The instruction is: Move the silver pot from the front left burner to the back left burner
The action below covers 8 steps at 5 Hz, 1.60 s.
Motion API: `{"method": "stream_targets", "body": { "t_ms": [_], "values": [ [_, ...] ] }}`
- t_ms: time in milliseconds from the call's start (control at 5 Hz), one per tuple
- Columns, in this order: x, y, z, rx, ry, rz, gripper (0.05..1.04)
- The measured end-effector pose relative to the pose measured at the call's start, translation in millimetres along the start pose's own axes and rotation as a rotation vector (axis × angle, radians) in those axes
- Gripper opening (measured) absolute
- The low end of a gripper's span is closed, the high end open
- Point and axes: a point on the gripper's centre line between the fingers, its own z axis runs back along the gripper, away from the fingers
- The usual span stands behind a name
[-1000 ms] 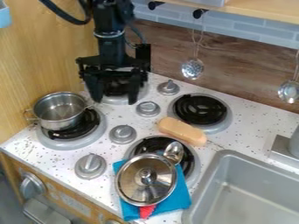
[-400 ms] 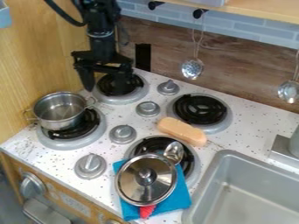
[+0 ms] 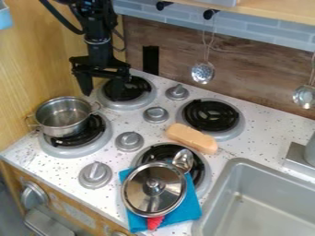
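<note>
- Foremost, the lid [image 3: 154, 189] could slide if bumped, being laid over a loose cloth [image 3: 192, 209].
- Beyond, the pot [image 3: 62, 120] sits on a burner [image 3: 58, 150]; a low sideways sweep might catch its handle [image 3: 96, 107] and tip it.
- Farthest, the gripper [image 3: 102, 88], fingers spread and empty, hangs near the back burner [image 3: 128, 103]; excessive lowering could strike the coil.

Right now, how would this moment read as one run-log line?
gripper: open, empty, near back-left burner | pot: on front-left burner | lid: over blue cloth | spoon: beside lid | tan block: on stovetop
</note>
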Motion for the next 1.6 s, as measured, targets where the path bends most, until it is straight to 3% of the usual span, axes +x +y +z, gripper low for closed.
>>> {"method": "stream_targets", "body": {
  "t_ms": [1000, 1200, 1400, 1600],
  "values": [
    [-9.3, 21.0, -32.4, 0.085, 0.05, 0.0, 1.01],
    [-13.8, 22.6, -42.6, 0.096, 0.082, 0.002, 1.01],
    [-13.8, 24.6, -51.4, 0.116, 0.104, 0.019, 0.956],
    [-12.0, 25.8, -57.2, 0.129, 0.123, 0.05, 0.677]
  ]
}}
